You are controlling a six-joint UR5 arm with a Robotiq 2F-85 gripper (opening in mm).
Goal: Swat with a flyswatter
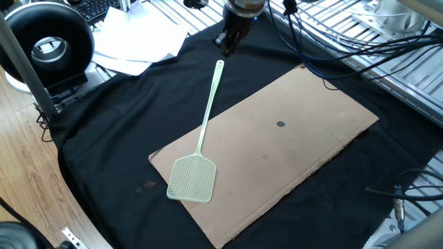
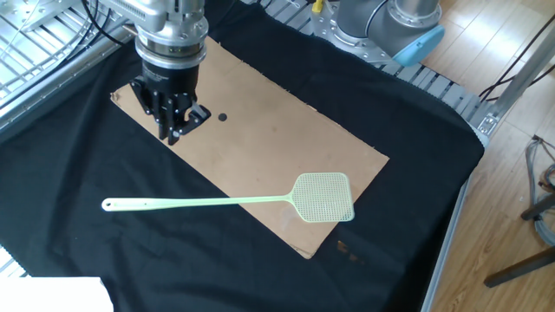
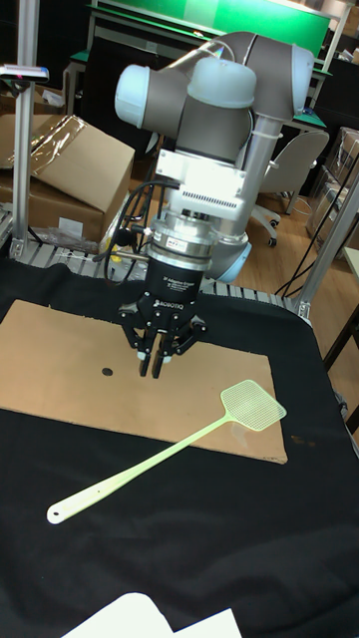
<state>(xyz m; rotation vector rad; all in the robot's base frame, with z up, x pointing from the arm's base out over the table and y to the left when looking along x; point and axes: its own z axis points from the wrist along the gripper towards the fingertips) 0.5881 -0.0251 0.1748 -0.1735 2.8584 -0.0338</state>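
The flyswatter [image 2: 234, 200] lies flat on the surface [image 2: 416, 156], untouched. Its mesh head rests on the corner of the cardboard sheet [image 2: 286, 130] nearest the wooden-floor edge of the surface; its thin handle runs off the sheet's long edge onto the black cloth [image 2: 69, 251] and ends in a small loop.

The hand [image 3: 155, 367] hangs above the surface, clear of the flyswatter, and holds nothing. Its fingers [image 3: 162, 361] point down and stand close together with only a narrow slot between them. In the other fixed view it sits over the far corner of the sheet, near a small dark spot [image 2: 222, 118].

Hazards judged from this position:

- Narrow slot. The handle is thin and lies flat. If the fingers descend over it without widening, they are likely to land on top of the handle and press it into the cloth rather than straddle it.
- Offset. The hand is not over the handle. A descent from here meets cardboard or cloth only.
- Grip near the loop end. A long lever with a light head may pivot in the fingers during a swing and slip or twist.
- Cloth. Fingertips driven too low may snag and drag it, shifting the flyswatter.
- Swing path. Cables [image 1: 325, 48] lie along the surface edge behind the hand and could be caught.
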